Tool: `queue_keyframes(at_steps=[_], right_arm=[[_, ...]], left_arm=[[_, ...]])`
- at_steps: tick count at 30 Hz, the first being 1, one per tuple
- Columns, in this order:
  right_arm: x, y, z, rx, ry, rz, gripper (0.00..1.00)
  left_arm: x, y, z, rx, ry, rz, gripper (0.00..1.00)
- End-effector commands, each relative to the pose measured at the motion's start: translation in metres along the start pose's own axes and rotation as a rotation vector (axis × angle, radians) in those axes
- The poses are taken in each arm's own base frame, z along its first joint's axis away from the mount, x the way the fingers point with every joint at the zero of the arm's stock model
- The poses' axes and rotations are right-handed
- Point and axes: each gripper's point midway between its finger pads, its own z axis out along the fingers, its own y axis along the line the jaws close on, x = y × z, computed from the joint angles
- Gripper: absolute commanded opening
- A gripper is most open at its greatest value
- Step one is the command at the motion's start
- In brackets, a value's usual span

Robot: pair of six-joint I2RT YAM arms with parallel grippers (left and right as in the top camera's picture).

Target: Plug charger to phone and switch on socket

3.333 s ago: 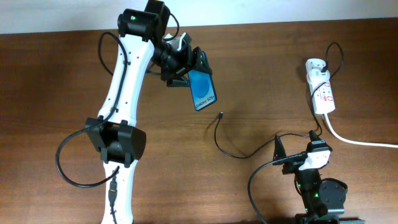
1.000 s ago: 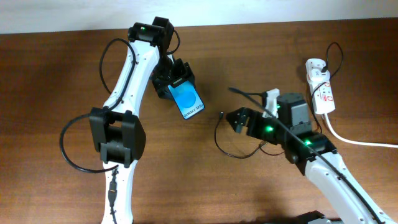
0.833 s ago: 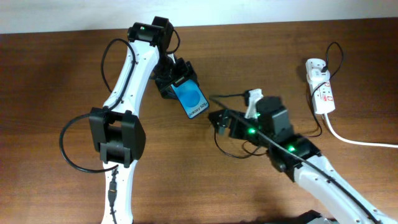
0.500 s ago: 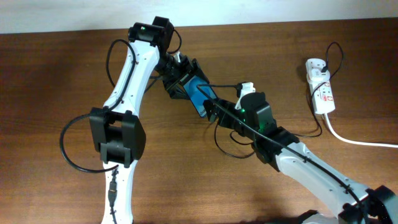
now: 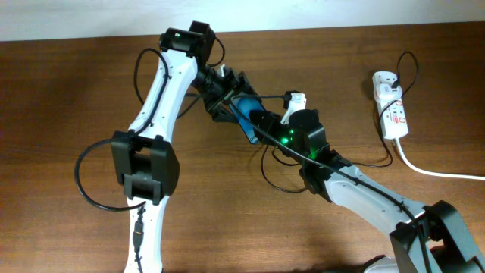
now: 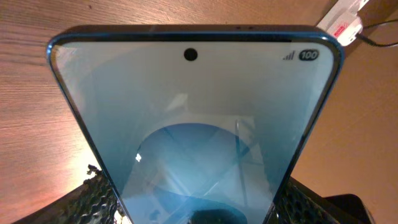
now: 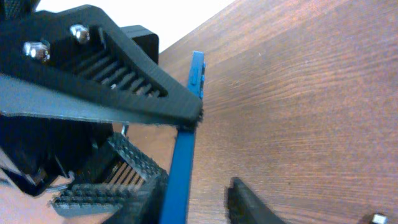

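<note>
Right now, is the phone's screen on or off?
On: the phone glows pale blue, showing signal bars and a 100 badge.

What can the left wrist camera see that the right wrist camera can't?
Only the left wrist view shows the phone face-on: its lit screen, blue oval, the number 100, plus a corner of the white power strip. Only the right wrist view shows the phone edge-on as a thin blue strip, the outside of the left pincer clamping it, and some white wall. Both show the phone, the pincer's bumpy black pads and the wooden table.
</note>
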Motion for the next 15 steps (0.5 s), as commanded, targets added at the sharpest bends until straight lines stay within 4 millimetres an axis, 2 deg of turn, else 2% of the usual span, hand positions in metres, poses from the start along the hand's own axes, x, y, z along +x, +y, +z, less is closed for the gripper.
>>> queue_keyframes(at_steps=[1, 3, 5, 6, 7, 9, 10, 12, 15], right_arm=[[-0.001, 0.006, 0.002, -0.015, -0.004, -0.011, 0.21], [0.002, 0.009, 0.002, -0.032, 0.014, -0.011, 0.16], [0.004, 0.011, 0.002, -0.043, 0.026, -0.011, 0.12], [0.005, 0.012, 0.002, -0.048, 0.032, -0.011, 0.09], [0.005, 0.012, 0.002, -0.048, 0.032, -0.011, 0.08], [0.004, 0.011, 0.002, -0.047, 0.03, -0.01, 0.04], [0.004, 0.011, 0.002, -0.047, 0.03, -0.009, 0.04], [0.004, 0.01, 0.001, -0.051, 0.042, 0.069, 0.04], [0.001, 0.008, -0.002, -0.089, 0.085, 0.115, 0.04]], left_arm=[[0.015, -0.015, -0.007, 0.046, 0.017, 0.022, 0.32], [0.015, -0.015, -0.007, 0.046, 0.017, 0.022, 0.32], [0.013, -0.016, -0.007, 0.05, 0.007, 0.033, 0.39], [0.01, -0.019, -0.007, 0.058, -0.004, 0.047, 0.52], [0.009, -0.02, -0.008, 0.062, -0.009, 0.054, 0.59], [0.001, -0.02, -0.009, 0.063, -0.039, 0.072, 0.88], [-0.005, -0.018, -0.011, 0.052, -0.063, 0.075, 0.99], [-0.025, -0.005, -0.026, 0.033, -0.132, 0.063, 0.99], [-0.038, 0.009, -0.057, 0.056, -0.177, 0.14, 0.99]])
